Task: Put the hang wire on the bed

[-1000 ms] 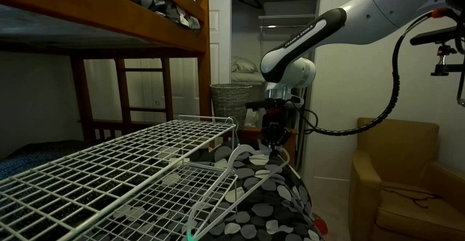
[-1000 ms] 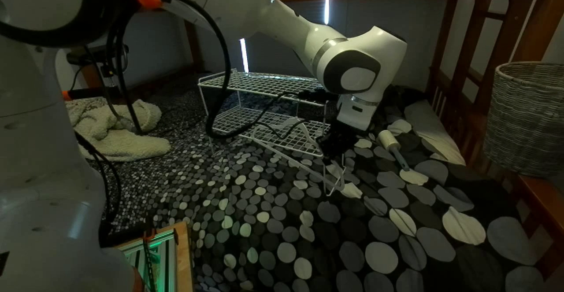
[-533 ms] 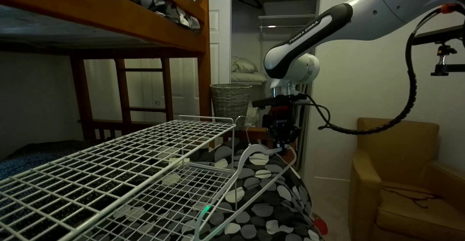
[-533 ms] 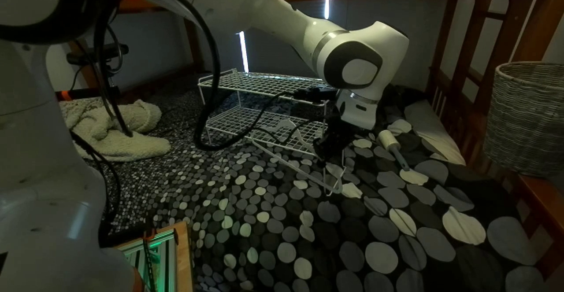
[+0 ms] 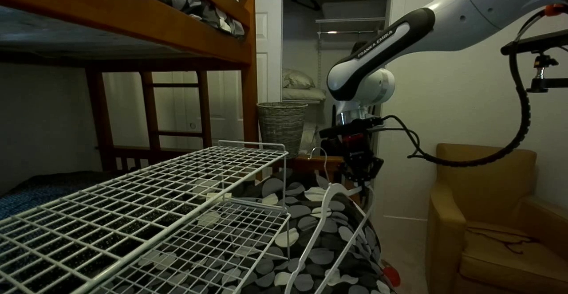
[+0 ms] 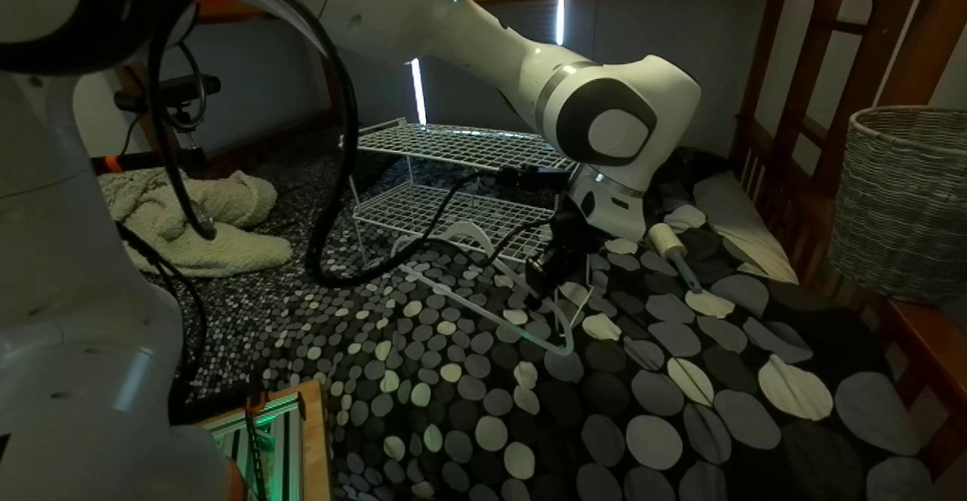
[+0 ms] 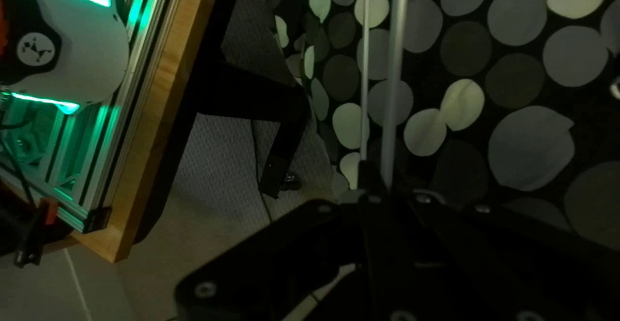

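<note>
The hang wire [image 5: 323,212], a white clothes hanger, is pinched between the fingertips of my gripper [image 5: 363,191], caught close to one end of its shoulder with the hook uppermost. Just where I touch it is hard to see, since my dark fingertips melt into shadow. In an exterior view its far end passes out of sight below the bottom edge; in an exterior view where my black cable [image 6: 349,131] crosses that end, I can't pick out the hook. From my wrist I get only two pale bars leading away from my grip and cut off at the top edge.

It is above the dotted bed [image 6: 646,391], beside the white wire rack [image 5: 177,224]; whether any of it brushes the bed I can't tell. A basket [image 6: 899,214] is cut off by the right edge of an exterior view, as an armchair [image 5: 488,174] is. Past the bed's edge something red [image 5: 391,276] is partly hidden, too dim for me to name. A white roller [image 6: 667,242] lies on the bed beyond my gripper, its whole length in sight.
</note>
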You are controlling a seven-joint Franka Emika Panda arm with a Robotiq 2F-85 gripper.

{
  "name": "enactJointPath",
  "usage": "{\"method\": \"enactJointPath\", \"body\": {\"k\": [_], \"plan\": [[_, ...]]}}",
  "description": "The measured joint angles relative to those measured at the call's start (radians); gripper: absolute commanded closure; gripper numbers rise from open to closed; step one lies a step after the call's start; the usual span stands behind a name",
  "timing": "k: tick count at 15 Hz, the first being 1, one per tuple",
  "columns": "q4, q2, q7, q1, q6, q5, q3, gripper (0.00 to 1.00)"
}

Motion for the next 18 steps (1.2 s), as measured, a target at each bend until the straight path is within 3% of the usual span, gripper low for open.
{"method": "enactJointPath", "body": {"k": [9, 18], "plan": [[-0.011, 0.080, 0.287, 0.029, -0.053, -0.175, 0.002, 0.99], [0.092, 0.210, 0.433, 0.038, -0.153, -0.158, 0.000, 0.99]]}}
